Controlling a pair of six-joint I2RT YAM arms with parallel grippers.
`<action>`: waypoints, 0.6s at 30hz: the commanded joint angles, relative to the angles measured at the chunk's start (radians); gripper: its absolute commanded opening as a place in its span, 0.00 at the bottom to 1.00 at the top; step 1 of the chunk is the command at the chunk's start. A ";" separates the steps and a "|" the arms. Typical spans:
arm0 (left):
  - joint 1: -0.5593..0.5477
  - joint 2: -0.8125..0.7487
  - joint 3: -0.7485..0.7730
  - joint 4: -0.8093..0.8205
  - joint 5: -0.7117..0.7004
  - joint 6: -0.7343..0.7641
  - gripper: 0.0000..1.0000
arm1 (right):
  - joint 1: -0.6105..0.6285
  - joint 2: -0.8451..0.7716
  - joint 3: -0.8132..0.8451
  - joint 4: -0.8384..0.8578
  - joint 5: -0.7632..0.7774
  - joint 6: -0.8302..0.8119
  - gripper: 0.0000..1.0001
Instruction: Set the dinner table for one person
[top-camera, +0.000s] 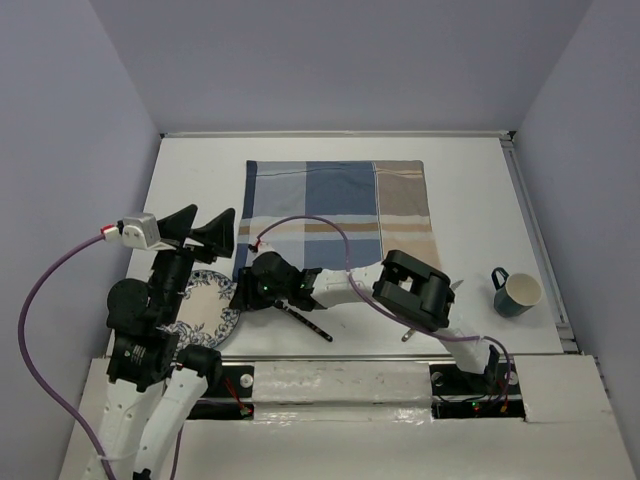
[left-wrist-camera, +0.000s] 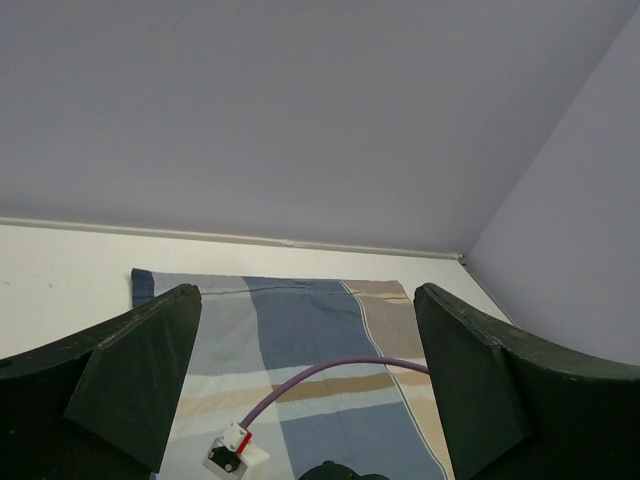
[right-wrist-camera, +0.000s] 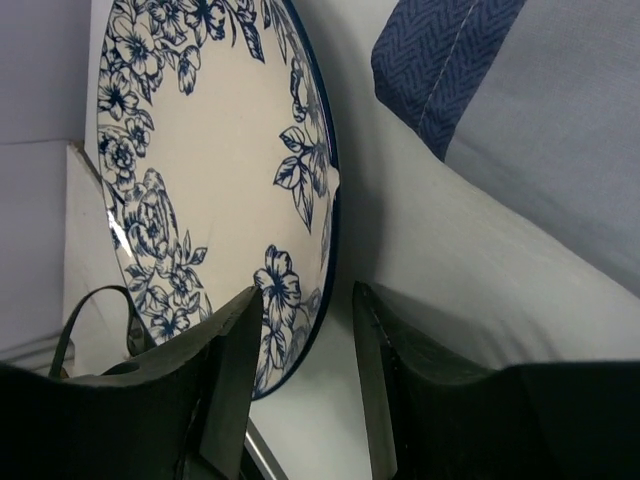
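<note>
white surface (top-camera: 470, 200) spanned the whole area beneath both arms, with a plaid cloth (top-camera: 335, 210) flat at its far centre. floral plate (top-camera: 212, 300) lay by the near left edge. right gripper (right-wrist-camera: 305, 295) was closing, straddling the plate rim, with a gap on the outer side. left gripper (top-camera: 200, 222) hung spread wide and empty above the plate. mug (top-camera: 517, 293) stood at the right.

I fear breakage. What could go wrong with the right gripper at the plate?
The right gripper straddles only the thin rim of the plate; lifted so, the plate may tilt or slip. The open left gripper hangs above the plate, so a lift could strike it. The dark utensil lying beside the right arm could be swept aside.
</note>
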 joint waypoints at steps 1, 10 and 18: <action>-0.016 -0.022 0.003 0.035 -0.007 0.025 0.99 | 0.004 0.031 0.074 0.009 -0.010 0.044 0.46; -0.025 -0.037 0.006 0.032 -0.046 0.030 0.99 | 0.004 0.059 0.063 0.055 -0.025 0.109 0.12; -0.010 -0.077 0.054 -0.031 -0.350 0.077 0.99 | 0.015 -0.120 0.052 0.103 0.059 -0.050 0.00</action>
